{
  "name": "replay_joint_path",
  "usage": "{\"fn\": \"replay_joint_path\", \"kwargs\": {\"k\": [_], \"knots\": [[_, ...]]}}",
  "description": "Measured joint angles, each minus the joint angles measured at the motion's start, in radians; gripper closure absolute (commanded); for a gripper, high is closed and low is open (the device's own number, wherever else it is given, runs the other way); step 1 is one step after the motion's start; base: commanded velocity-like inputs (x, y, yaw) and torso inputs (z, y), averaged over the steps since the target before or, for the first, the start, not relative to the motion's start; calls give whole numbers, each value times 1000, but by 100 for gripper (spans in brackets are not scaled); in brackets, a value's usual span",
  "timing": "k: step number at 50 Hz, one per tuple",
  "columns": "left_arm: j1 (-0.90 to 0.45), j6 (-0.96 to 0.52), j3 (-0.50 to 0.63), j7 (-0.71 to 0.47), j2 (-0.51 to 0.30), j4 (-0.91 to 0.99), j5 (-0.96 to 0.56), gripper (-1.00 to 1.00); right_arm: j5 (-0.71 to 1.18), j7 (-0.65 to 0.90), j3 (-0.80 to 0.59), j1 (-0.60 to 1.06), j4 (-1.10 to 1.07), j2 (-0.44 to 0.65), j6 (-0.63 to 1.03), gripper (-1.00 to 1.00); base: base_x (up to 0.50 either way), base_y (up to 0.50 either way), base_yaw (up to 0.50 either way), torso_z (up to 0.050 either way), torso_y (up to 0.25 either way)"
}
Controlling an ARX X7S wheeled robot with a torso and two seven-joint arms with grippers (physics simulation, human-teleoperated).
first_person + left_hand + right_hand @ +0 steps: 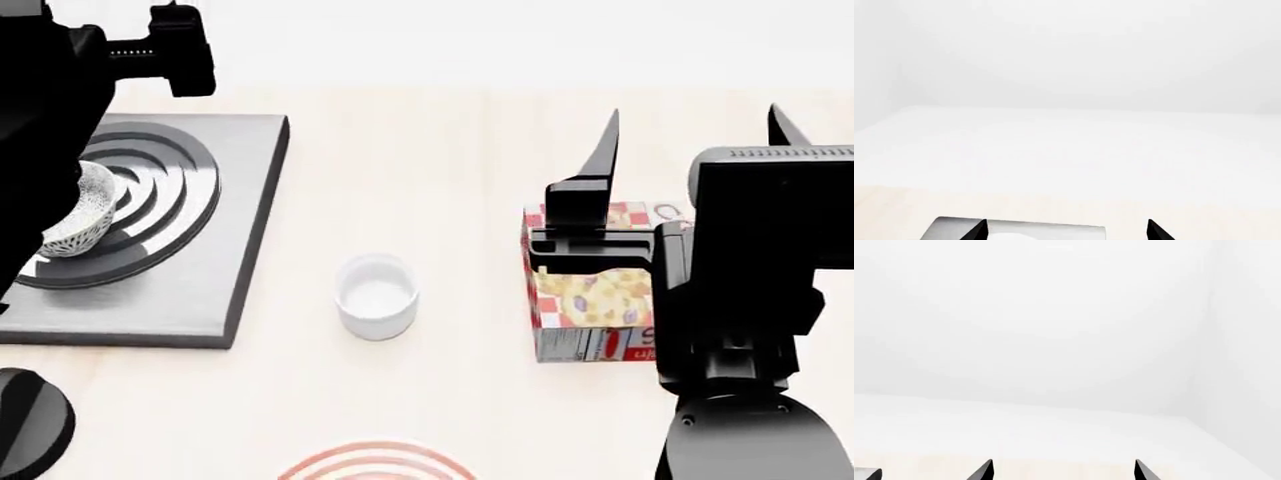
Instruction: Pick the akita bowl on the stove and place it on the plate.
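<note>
Pale wood table (441, 150), stove (254, 210), white cup (376, 296), plate (374, 464), carton (587, 300)

From my seat I've got a small plain white cup (378, 295) sitting upright on the pale wood table (427, 160), out in the open. Off to its right there's a red-and-white snack box (587, 300) with a yellowish food picture on the front, partly blocked from view.

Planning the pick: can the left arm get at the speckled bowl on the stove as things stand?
Probably yes. The speckled bowl sits on the stove burner right beside the left arm, nothing on top of it. The left tool is open, though the arm hides part of the bowl.
</note>
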Motion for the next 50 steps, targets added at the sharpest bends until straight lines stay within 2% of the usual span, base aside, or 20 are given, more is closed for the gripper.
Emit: {"fn": "replay_joint_path", "kwargs": {"k": [4, 9, 50], "knots": [[2, -1, 1, -1, -2, 5, -3, -100, 1, 1, -1, 0, 2, 1, -2, -100, 0, 0, 0, 0, 0], [-1, 4, 4, -4, -3, 1, -2, -100, 3, 3, -1, 1, -1, 2, 1, -100, 0, 0, 0, 0, -227], [35, -118, 118, -48, -31, 15, 45, -100, 17, 14, -4, 1, 5, 10, -5, -100, 0, 0, 0, 0, 0]]}}
